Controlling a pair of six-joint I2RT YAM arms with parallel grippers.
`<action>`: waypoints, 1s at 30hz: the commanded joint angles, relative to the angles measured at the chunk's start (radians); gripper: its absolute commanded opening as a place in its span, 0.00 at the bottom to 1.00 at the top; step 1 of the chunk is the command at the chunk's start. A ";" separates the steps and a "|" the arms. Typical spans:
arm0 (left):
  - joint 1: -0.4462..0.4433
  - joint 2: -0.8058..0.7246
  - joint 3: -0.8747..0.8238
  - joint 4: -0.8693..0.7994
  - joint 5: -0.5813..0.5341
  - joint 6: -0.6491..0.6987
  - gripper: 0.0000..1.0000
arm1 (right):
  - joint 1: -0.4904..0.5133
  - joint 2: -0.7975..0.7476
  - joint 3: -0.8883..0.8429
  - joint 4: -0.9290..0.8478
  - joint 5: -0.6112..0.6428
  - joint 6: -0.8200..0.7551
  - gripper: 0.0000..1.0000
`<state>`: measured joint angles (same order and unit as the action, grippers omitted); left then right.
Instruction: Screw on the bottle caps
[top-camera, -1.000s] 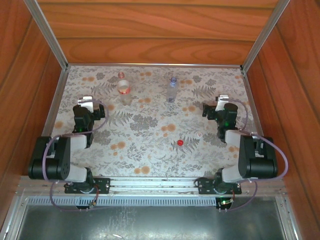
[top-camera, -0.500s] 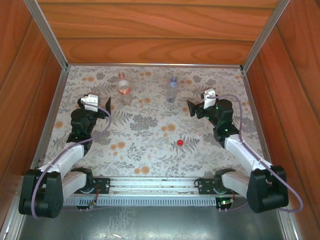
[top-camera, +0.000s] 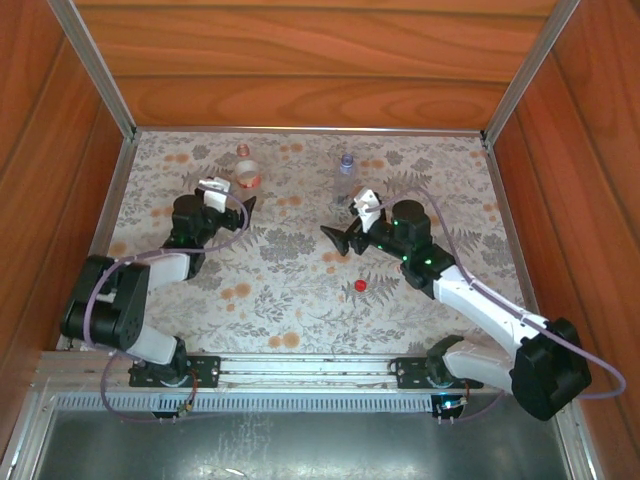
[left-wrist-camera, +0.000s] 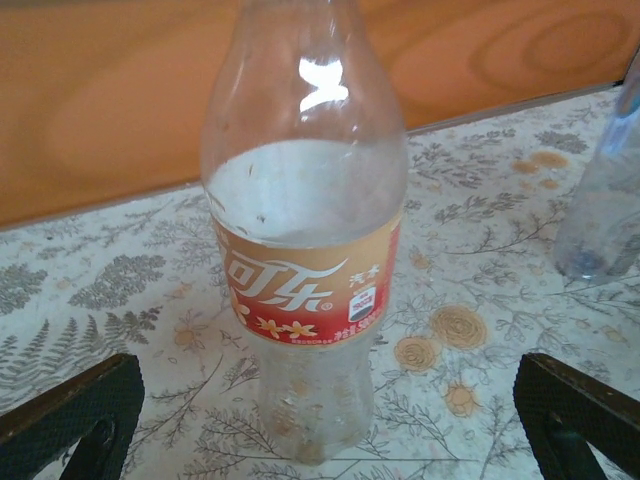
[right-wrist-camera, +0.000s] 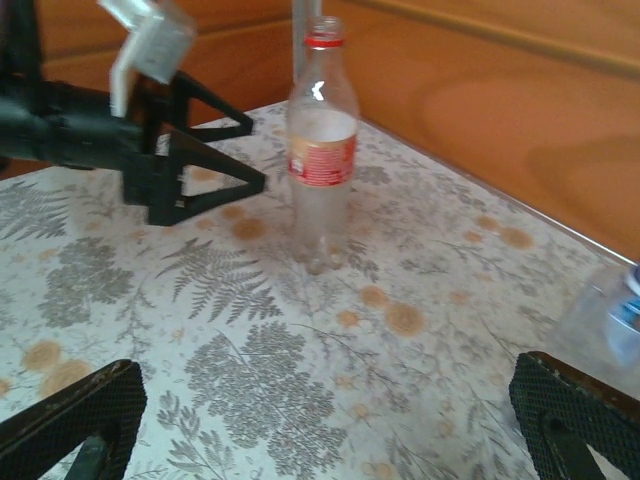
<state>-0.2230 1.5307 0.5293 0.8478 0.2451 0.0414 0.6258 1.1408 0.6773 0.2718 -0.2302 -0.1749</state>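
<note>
- The red cap (top-camera: 360, 285) lies flat on the patterned tabletop (top-camera: 290, 300), near the middle and toward the near edge, well apart from both bottles.
- The labelled bottle (left-wrist-camera: 305, 290) stands upright near the far edge, left of centre. Its mouth looks uncapped, with a red ring (right-wrist-camera: 322, 42) at the neck. The bluish bottle (top-camera: 346, 175) stands upright to its right, apart from it.
- The left end effector (top-camera: 243, 198) is just beside the labelled bottle on its near side, spread wide and holding nothing. In its wrist view the bottle sits centred in the gap, touched by neither side.
- The right end effector (top-camera: 335, 222) hangs between the bluish bottle and the red cap, also wide open and empty, pointing toward the labelled bottle.
- The step in hand looks like steadying the labelled bottle before a cap is fetched. To do it well, the left end effector should move forward and close at the label or below. That is low enough not to tip a light-looking bottle, and it leaves the neck free.
- The right end effector would then need to come down squarely from above onto the red cap, which is a tiny, flat target.
- There is open cloth around the cap and between the bottles. The wooden walls (top-camera: 300, 100) stand close behind the bottles. The two end effectors are near each other, so crossing paths is the main risk.
</note>
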 joint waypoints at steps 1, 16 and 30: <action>-0.004 0.083 0.045 0.145 0.007 -0.036 1.00 | 0.037 0.033 0.036 0.015 -0.011 -0.027 1.00; -0.002 0.328 0.213 0.267 0.043 -0.052 1.00 | 0.080 0.094 0.071 0.038 -0.013 -0.035 1.00; -0.003 0.346 0.236 0.272 0.133 -0.050 0.69 | 0.082 0.106 0.067 0.047 0.003 -0.018 1.00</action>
<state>-0.2234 1.8896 0.7643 1.0855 0.3336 -0.0135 0.7002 1.2339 0.7223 0.2920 -0.2310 -0.2001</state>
